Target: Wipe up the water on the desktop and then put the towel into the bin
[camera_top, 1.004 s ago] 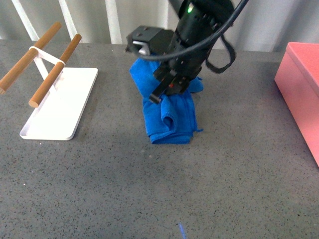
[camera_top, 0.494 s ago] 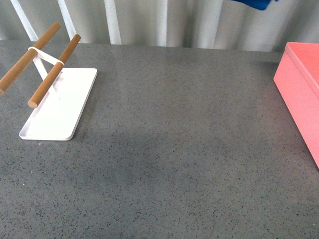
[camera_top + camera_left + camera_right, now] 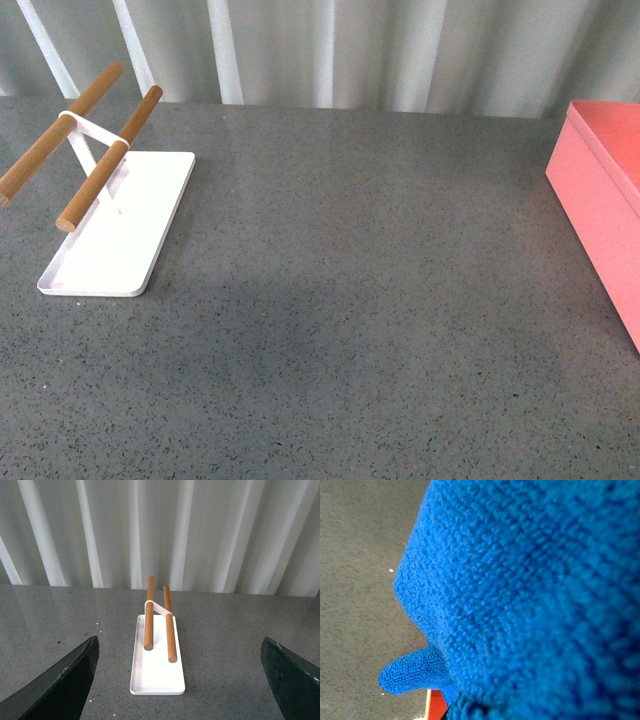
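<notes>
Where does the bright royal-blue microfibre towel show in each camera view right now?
Front view: not in it; only the white tray with two wooden rods and the salmon-pink plastic bin show.
Left wrist view: not in it.
Right wrist view: the towel fills most of the picture, close to the lens.
Shared landmark: the speckled dark grey desktop, visible in all three views.

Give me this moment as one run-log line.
towel: aloft, fills right wrist view; desktop: no towel; bin: right side; left gripper: open, empty
</notes>
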You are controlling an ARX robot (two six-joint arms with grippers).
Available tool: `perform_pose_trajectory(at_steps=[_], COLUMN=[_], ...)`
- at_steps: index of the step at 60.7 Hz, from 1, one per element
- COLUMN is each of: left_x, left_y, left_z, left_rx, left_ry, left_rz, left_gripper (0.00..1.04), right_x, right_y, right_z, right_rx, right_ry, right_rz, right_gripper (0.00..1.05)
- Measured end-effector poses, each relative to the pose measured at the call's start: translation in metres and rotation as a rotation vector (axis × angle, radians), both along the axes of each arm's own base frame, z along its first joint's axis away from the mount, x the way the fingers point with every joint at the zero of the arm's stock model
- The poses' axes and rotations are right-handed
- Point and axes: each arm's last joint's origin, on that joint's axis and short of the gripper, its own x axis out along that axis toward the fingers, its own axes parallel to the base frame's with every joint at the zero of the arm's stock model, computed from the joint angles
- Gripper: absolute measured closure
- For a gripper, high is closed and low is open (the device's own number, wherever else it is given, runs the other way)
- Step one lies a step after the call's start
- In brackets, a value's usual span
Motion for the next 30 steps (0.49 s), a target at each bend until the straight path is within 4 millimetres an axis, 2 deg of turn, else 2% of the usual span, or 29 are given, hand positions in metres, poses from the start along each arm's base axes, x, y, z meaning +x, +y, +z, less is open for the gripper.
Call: perform_pose_trajectory(at_steps=[11, 18, 30], left_x=[0.0, 0.0, 0.0], left_y=[0.0, 0.0, 0.0], left_z=[0.0, 0.0, 0.0], left_rx=[0.0, 0.0, 0.0], left_ry=[0.0, 0.0, 0.0], left_rz=[0.0, 0.0, 0.0], left_gripper=[0.07, 0.07, 0.07], right_x=[-0.018, -0.022, -0.02], right_y=[-0.034, -0.045, -0.06], right_z=[-0.017, -0.021, -0.039], right_rx=[-0.011, -0.005, 0.023], right_ry=[0.025, 0.015, 0.011], right_rz=[-0.052, -0.071, -0.075], right_gripper=[0.99, 0.99, 0.99])
